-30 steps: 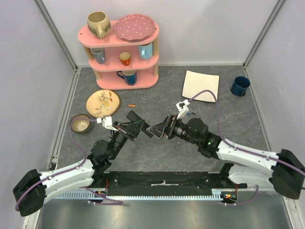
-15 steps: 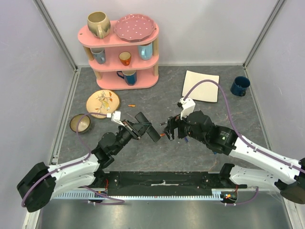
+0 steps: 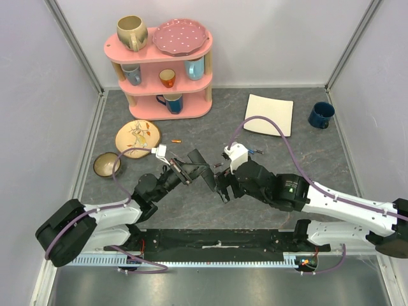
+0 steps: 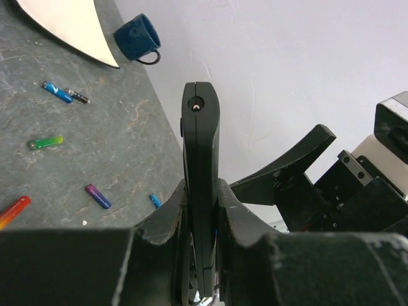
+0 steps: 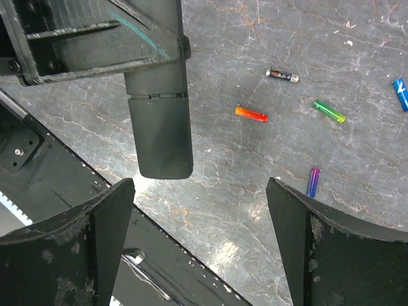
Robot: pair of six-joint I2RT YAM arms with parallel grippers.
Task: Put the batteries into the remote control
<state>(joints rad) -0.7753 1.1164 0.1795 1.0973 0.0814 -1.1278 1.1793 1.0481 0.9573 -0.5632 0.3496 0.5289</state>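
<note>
My left gripper (image 3: pixel 193 167) is shut on the slim black remote control (image 3: pixel 206 176) and holds it above the table; in the left wrist view the remote (image 4: pixel 201 185) stands edge-on between my fingers. My right gripper (image 3: pixel 221 186) is open and empty, close beside the remote's free end. In the right wrist view the remote (image 5: pixel 159 127) hangs just ahead of my left finger (image 5: pixel 95 242). Batteries lie loose on the table: red-orange (image 5: pixel 251 114), green (image 5: pixel 329 111), purple (image 5: pixel 312 182), black (image 5: pixel 282 75), blue (image 5: pixel 400 92). One orange battery (image 3: pixel 176 140) lies apart by the floral plate.
A pink shelf (image 3: pixel 159 105) with mugs and a plate stands at the back. A floral plate (image 3: pixel 137 136) and a bowl (image 3: pixel 106 165) lie at the left. A white square plate (image 3: pixel 268 115) and a blue mug (image 3: pixel 320 115) sit at the back right.
My right gripper has turned and moved slightly right, still open beside the remote's end. My left gripper has pushed the remote further right, toward the middle.
</note>
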